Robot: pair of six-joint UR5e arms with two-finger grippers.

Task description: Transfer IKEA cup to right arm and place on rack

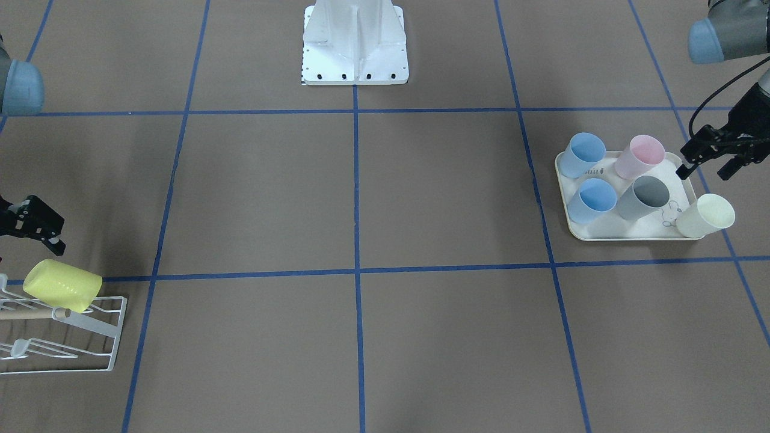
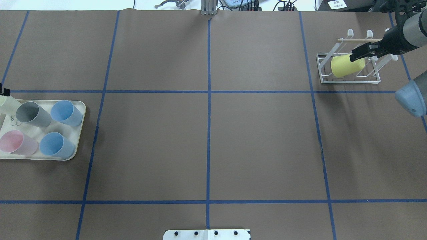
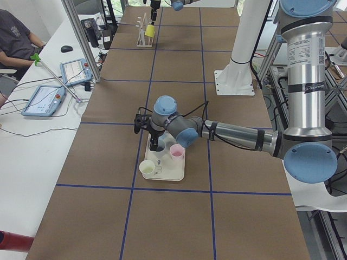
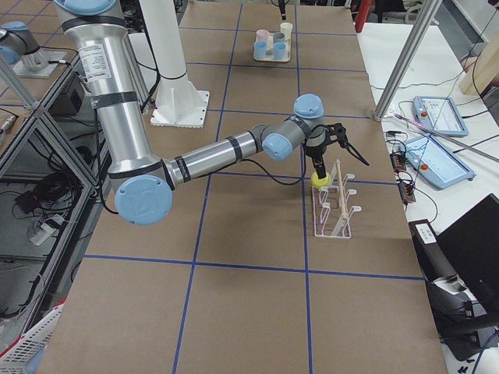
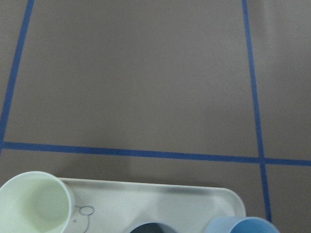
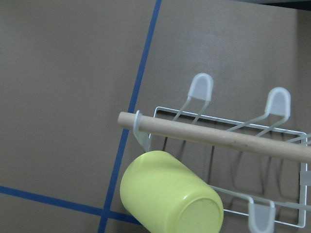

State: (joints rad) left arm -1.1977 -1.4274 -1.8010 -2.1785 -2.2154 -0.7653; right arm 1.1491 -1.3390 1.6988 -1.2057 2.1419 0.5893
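The brown table, ruled off in blue tape, ran long between the two arms. The right gripper hung just above the yellow cup, apart from it as seen from across the table; its jaws were spread wide. The cup lay tilted on the rack, just under the wooden dowel, base turned outward. It looked light, stiff and smooth, a tapered plastic thing, so I'd pinch it across the wall near the rim. Far off, the left gripper stood spread wide beside the cream cup at the tray.
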